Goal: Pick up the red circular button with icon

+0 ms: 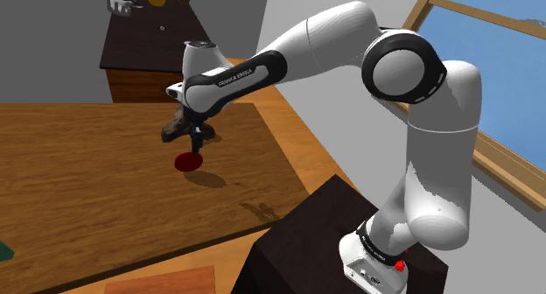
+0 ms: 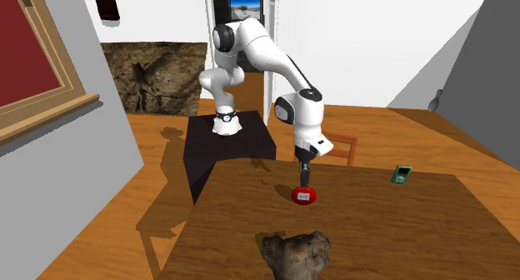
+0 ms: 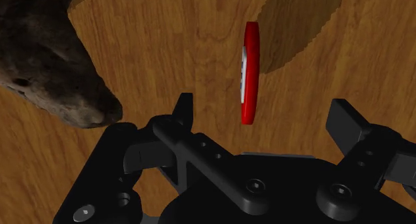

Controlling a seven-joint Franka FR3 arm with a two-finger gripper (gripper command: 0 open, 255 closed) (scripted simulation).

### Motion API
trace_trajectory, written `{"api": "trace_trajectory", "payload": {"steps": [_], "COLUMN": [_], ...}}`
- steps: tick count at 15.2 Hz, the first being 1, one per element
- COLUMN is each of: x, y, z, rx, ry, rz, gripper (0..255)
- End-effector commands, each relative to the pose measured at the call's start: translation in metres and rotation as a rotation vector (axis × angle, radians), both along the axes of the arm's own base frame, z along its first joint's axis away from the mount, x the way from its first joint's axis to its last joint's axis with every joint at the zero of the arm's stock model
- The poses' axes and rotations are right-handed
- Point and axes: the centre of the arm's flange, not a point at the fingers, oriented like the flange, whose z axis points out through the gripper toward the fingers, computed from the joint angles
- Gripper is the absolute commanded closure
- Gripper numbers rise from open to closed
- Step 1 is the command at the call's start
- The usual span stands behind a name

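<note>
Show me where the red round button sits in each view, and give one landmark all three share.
Shoulder view: the red round button lies on the wooden table, left of centre, under the black gripper.
Second exterior view: right of centre, just below the gripper.
Wrist view: edge-on, ahead of the open fingers, untouched.
Shared landmark: the dark brown rock-like lump near the button.

Wooden table (image 2: pixel 400 237) carries red button (image 2: pixel 304 195), dark rocky lump (image 2: pixel 296 253) and green device (image 2: pixel 402 174).
</note>
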Motion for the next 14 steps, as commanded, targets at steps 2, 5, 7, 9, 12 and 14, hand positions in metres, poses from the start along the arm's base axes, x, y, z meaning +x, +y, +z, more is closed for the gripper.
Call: {"api": "trace_trajectory", "payload": {"steps": [2,5,7,9,12,14], "x": [0.002,0.002,0.002,0.002,0.002,0.002], "y": [0.006,0.006,0.006,0.006,0.006,0.006], "z": [-0.017,-0.033,-0.041,-0.041,-0.041,-0.041], "rx": [0.000,0.000,0.000,0.000,0.000,0.000], "ry": [-0.001,-0.001,-0.001,-0.001,-0.001,-0.001], "rz": [0.014,0.014,0.014,0.014,0.014,0.014], "gripper": [0,0,0,255,255,255]}}
